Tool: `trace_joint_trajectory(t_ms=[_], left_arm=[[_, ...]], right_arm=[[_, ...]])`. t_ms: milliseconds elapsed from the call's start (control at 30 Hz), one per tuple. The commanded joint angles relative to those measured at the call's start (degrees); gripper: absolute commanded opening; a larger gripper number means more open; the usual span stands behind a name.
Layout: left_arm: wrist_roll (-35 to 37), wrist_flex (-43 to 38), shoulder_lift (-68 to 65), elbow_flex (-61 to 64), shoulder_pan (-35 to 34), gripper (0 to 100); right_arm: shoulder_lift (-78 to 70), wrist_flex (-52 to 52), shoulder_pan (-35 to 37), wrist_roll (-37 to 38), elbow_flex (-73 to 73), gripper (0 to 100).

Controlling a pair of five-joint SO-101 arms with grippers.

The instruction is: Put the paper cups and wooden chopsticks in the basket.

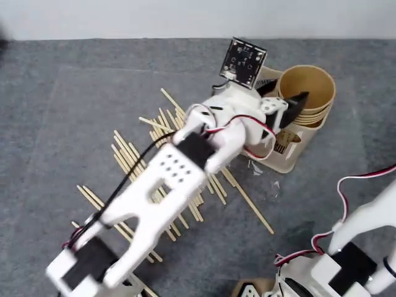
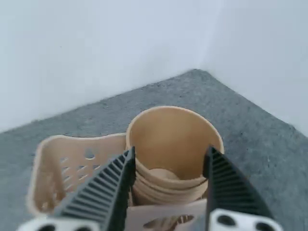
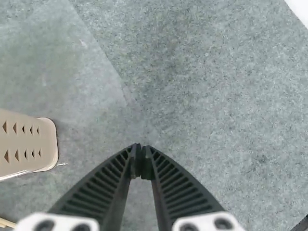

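- Cups step seems done: tan paper cups [image 1: 306, 86] stand stacked inside the beige perforated plastic basket [image 1: 284, 153]; left gripper [image 2: 171, 153] above it, fingers wide apart, empty.
- Next you must collect thin wooden chopsticks [image 1: 133, 154] scattered beside the basket.
- Right gripper [image 3: 139, 153]: fingers closed, empty.

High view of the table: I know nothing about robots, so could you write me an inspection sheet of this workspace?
Surface: grey mat over the table.
Job's things: paper cups stacked in the basket; wooden chopsticks scattered on the mat.
Clutter: clear plastic scraps beside the basket.
Grippers: left gripper open at the cup stack; right gripper shut above bare mat.
Cables: red, white and black wires along both arms.
Surroundings: white wall.
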State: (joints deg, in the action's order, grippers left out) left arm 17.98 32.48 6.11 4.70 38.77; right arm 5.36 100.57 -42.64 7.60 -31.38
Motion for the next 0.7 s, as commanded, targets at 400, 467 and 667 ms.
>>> trace_joint_trajectory(t_ms=[400,467,667], left_arm=[[-12.7,33.8,37.9,-0.7,-29.5,23],[-15.0,38.0,39.5,-0.7,-35.8,23],[-21.9,48.0,38.3,-0.7,-52.9,23]], right_arm=[[2.2,2.1,7.8,0.6,-0.6,1.0],[4.6,2.1,10.1,1.2,-0.6,1.0],[13.1,2.2,21.4,3.8,-0.1,1.0]])
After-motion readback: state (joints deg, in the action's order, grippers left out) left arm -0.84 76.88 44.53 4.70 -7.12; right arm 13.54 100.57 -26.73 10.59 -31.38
